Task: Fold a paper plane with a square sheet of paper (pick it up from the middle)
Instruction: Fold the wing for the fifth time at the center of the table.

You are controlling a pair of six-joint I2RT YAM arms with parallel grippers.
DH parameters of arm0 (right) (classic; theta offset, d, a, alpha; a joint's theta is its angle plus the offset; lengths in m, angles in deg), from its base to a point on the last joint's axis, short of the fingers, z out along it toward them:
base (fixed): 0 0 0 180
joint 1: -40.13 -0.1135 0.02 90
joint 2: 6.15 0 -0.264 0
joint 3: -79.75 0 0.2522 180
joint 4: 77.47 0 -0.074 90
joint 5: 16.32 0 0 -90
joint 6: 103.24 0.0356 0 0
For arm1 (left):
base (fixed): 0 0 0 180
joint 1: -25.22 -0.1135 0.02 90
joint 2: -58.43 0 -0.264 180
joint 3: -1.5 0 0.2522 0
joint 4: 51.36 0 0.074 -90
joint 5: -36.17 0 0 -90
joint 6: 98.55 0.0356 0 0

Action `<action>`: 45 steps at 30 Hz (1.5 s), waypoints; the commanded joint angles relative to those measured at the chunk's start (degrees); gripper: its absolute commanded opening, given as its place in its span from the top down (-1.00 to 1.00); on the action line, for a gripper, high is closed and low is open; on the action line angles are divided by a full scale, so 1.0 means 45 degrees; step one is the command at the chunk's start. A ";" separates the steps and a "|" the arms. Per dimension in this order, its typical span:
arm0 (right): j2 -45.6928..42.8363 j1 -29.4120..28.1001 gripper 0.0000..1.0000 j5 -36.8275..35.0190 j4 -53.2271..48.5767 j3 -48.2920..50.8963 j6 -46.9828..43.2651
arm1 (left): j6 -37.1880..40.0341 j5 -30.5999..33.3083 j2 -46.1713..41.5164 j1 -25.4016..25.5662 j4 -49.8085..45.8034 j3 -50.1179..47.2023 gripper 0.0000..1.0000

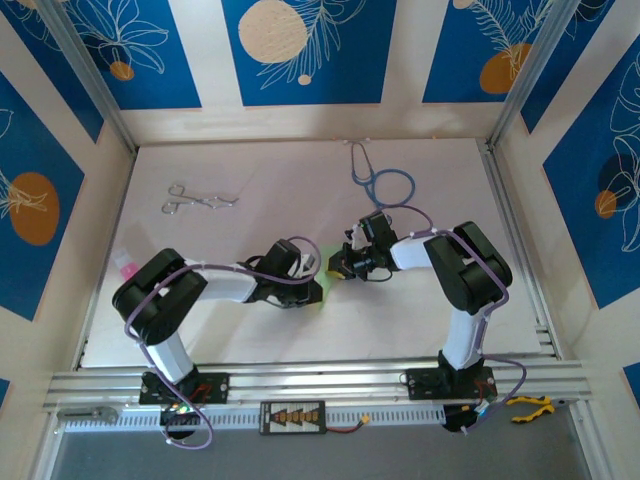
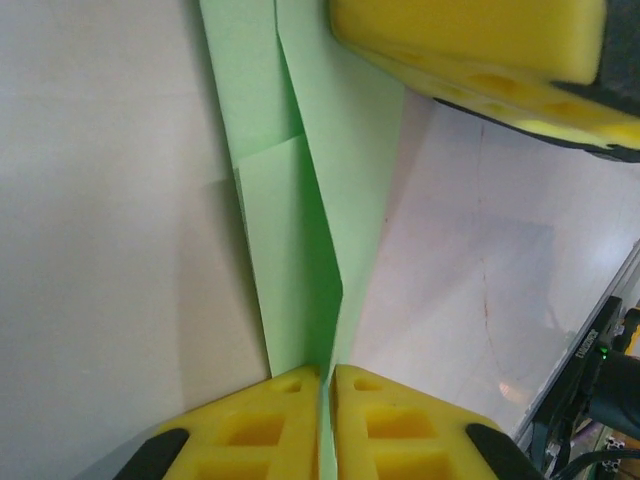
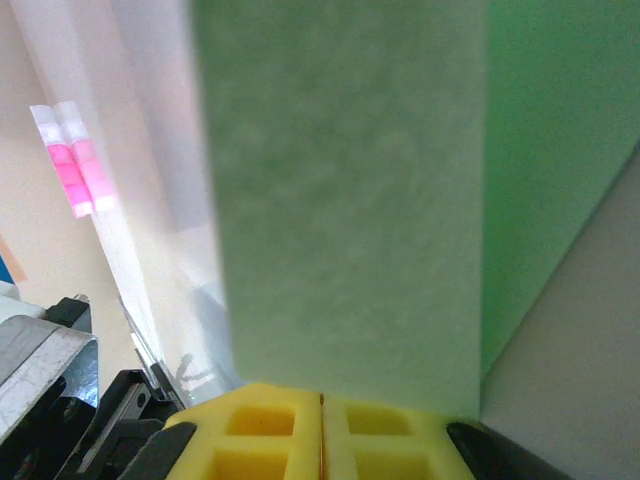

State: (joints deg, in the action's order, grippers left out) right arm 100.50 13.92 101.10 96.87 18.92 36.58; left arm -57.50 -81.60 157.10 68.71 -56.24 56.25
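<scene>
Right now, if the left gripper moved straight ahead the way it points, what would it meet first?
Probably the yellow fingers of the right gripper, pressing on the same green paper just ahead; depth is unclear.

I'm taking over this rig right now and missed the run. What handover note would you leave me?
Grippers: left gripper shut on the green paper; right gripper shut empty, pressing on it farther along.
Place: the paper is between the two grippers.
Done: picked up, several folds made, layers overlapping.
Left: probably the last folds; it does not look like a finished plane yet.
</scene>
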 commanded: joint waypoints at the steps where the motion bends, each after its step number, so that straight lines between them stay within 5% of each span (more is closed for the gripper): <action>1: 0.0064 -0.0016 0.82 -0.0622 -0.1059 0.0421 0.0225 | 0.0388 -0.0619 -0.0047 0.0297 -0.1273 -0.0244 0.89; 4: 0.0090 -0.0014 0.83 -0.0663 -0.1117 0.0382 0.0237 | 0.0477 -0.0652 -0.0035 0.0281 -0.1402 -0.0242 0.97; 12: 0.0089 -0.0014 0.82 -0.0777 -0.1253 0.0391 0.0270 | 0.0817 -0.0839 -0.0469 0.0299 -0.1896 -0.0356 0.71; 17: 0.0107 -0.0015 0.83 -0.0764 -0.1252 0.0380 0.0275 | 0.0917 -0.1063 -0.0421 0.0306 -0.1804 -0.0399 1.00; 22: 0.0128 -0.0033 0.83 -0.0873 -0.1345 0.0382 0.0276 | 0.0915 -0.1222 -0.0486 0.0300 -0.1734 -0.0399 1.00; 25: 0.0162 -0.0035 0.83 -0.0936 -0.1345 0.0417 0.0334 | 0.1010 -0.1191 -0.0650 0.0311 -0.1950 -0.0428 0.75; 33: 0.0226 -0.0035 0.83 -0.0986 -0.1417 0.0400 0.0317 | 0.1109 -0.1682 -0.0851 0.0299 -0.1594 -0.0672 1.00; 40: 0.0265 -0.0053 0.83 -0.1035 -0.1443 0.0366 0.0452 | 0.1076 -0.0682 -0.2160 0.0302 -0.1926 -0.1035 0.52; 45: 0.0264 -0.0072 0.83 -0.1058 -0.1350 0.0370 0.0566 | 0.0912 0.0096 -0.2846 0.0249 -0.1870 -0.0643 0.62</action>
State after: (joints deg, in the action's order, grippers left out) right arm 100.46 13.76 101.02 96.45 18.92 37.94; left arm -53.30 -83.69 145.28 69.56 -64.13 51.94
